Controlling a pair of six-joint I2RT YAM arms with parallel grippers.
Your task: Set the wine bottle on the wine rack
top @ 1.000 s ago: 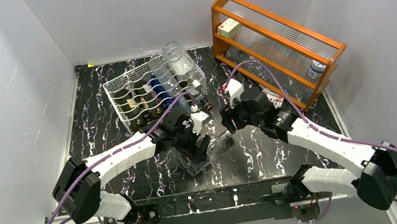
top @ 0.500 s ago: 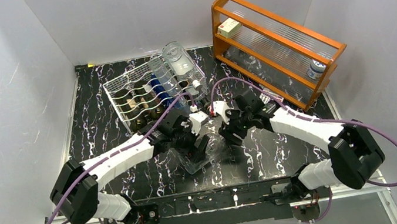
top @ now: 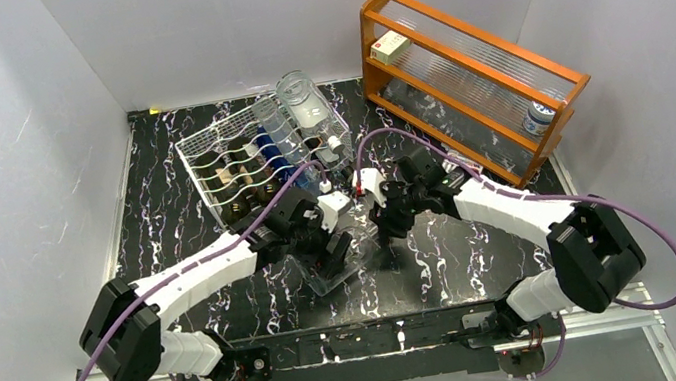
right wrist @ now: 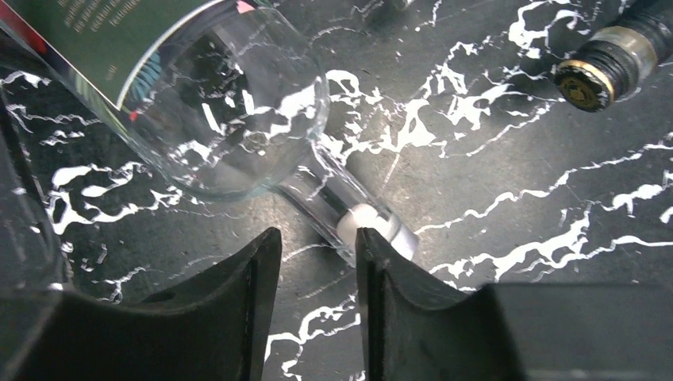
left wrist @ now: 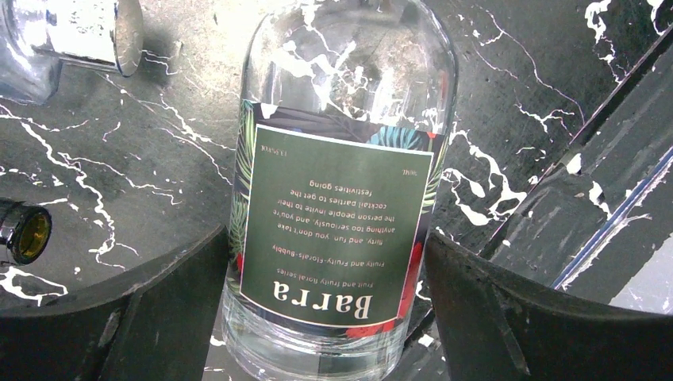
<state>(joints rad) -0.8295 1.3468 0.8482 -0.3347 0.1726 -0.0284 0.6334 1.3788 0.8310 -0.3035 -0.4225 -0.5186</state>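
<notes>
Wine bottle (left wrist: 337, 198) lying flat, neck pointing right

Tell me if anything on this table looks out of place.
The clear labelled wine bottle lies on its side on the table, not on the wine rack. The rack sits askew to the table's edges.

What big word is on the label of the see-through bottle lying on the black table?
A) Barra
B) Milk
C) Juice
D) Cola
A: in the left wrist view, the dark green label on the clear bottle shows "Barra" in big white letters, upside down to that camera.
</notes>
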